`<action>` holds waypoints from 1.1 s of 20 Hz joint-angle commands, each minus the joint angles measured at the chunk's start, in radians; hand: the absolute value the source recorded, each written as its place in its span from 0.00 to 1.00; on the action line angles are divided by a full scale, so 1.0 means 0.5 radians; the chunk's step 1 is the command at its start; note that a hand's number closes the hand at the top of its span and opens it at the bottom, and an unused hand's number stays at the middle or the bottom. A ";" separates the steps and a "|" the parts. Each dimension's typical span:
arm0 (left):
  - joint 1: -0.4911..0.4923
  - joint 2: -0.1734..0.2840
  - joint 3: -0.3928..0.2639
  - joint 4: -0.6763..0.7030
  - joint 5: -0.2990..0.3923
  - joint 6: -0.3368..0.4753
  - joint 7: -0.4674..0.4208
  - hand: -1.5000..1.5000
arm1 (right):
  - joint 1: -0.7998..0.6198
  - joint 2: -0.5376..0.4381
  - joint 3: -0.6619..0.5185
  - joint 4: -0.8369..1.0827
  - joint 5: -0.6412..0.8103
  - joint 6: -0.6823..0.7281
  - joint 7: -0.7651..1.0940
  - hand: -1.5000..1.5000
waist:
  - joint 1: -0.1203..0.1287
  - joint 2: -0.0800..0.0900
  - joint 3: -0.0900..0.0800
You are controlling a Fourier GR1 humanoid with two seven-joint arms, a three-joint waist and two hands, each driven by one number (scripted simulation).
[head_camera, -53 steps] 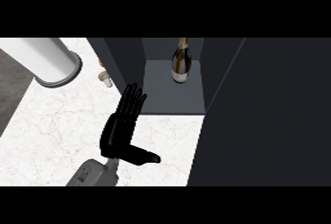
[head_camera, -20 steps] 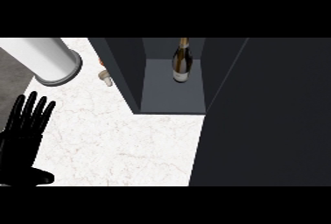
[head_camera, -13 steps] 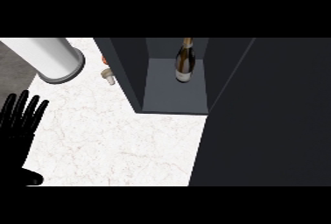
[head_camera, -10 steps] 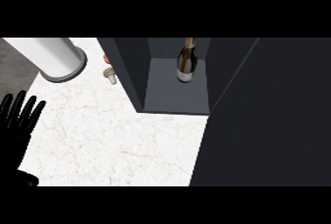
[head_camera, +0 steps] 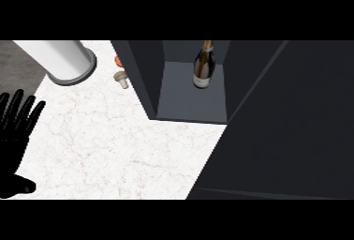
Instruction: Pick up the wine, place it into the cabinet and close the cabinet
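Note:
The wine bottle [head_camera: 202, 65] stands upright inside the dark cabinet [head_camera: 190, 101], toward the back of its floor. The cabinet's door [head_camera: 290, 126] is a large dark panel filling the right side of the view, swung partly across the opening. My left hand [head_camera: 15, 136] shows at the left edge, fingers straight and spread, pointing up, far from the cabinet and holding nothing. My right hand is nowhere in the view.
A white cylinder [head_camera: 61, 60] stands at the back left on the marble counter [head_camera: 117, 150]. Beside the cabinet's left wall lie a small mushroom-like item [head_camera: 122, 78] and an orange item [head_camera: 117, 60], mostly hidden.
My left hand has pulled back from the cabinet's left wall to the left edge. The view has shifted slightly, the bottle still inside.

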 commanded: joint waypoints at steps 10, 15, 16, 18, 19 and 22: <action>0.050 0.024 0.166 0.135 0.039 -0.134 -0.010 0.00 | -1.517 0.685 -0.103 1.005 -0.207 -0.580 0.469 1.00 | -0.070 -0.013 0.012; 0.117 0.014 0.215 0.123 0.001 -0.169 -0.002 0.00 | -1.631 0.688 -0.212 1.453 -0.458 -0.570 0.154 1.00 | -0.074 -0.007 0.014; 0.066 0.081 0.241 0.176 0.065 -0.276 0.055 0.00 | -1.674 0.688 -0.233 1.553 -0.515 -0.561 0.051 1.00 | -0.072 -0.004 0.014; 0.103 -0.085 0.159 0.056 -0.133 -0.084 -0.025 0.00 | -1.610 0.689 -0.226 1.533 -0.531 -0.567 0.056 1.00 | -0.093 -0.010 0.015; 0.050 -0.047 0.214 0.171 -0.092 -0.152 -0.011 0.00 | -1.601 0.689 -0.313 1.619 -0.573 -0.482 0.001 1.00 | -0.098 -0.007 0.015; -0.018 0.010 0.280 0.225 -0.024 -0.192 0.095 0.00 | -1.517 0.689 -0.350 1.593 -0.586 -0.492 0.027 1.00 | -0.114 -0.010 0.015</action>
